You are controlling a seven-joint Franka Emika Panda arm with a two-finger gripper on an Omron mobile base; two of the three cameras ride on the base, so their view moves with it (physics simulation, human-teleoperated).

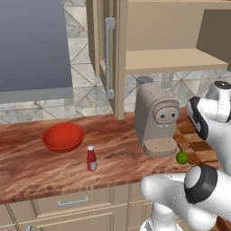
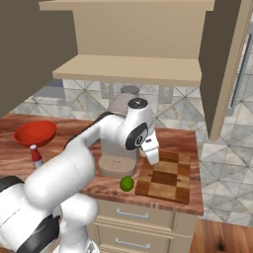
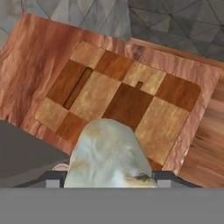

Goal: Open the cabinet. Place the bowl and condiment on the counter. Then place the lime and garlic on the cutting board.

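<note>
My gripper (image 3: 107, 178) is shut on the garlic (image 3: 107, 153), a pale lumpy bulb, and hangs above the checkered cutting board (image 3: 127, 96). From the right base the gripper (image 2: 151, 150) points down over the board's (image 2: 168, 178) left part. The green lime (image 2: 127, 183) lies on the counter (image 2: 106, 188) just left of the board, in front of the coffee machine; it also shows as the lime (image 1: 182, 157). The red bowl (image 1: 63, 136) and the condiment (image 1: 91, 158) stand on the counter (image 1: 27, 162) to the left. The cabinet (image 1: 176, 61) is open, its shelf bare.
A beige coffee machine (image 1: 155, 119) stands on the counter between the bowl and the board. The open cabinet door (image 1: 108, 54) juts out above it, another door (image 2: 227, 64) at the right. A grey hood (image 1: 34, 45) hangs at the left. Drawers (image 1: 72, 203) run below.
</note>
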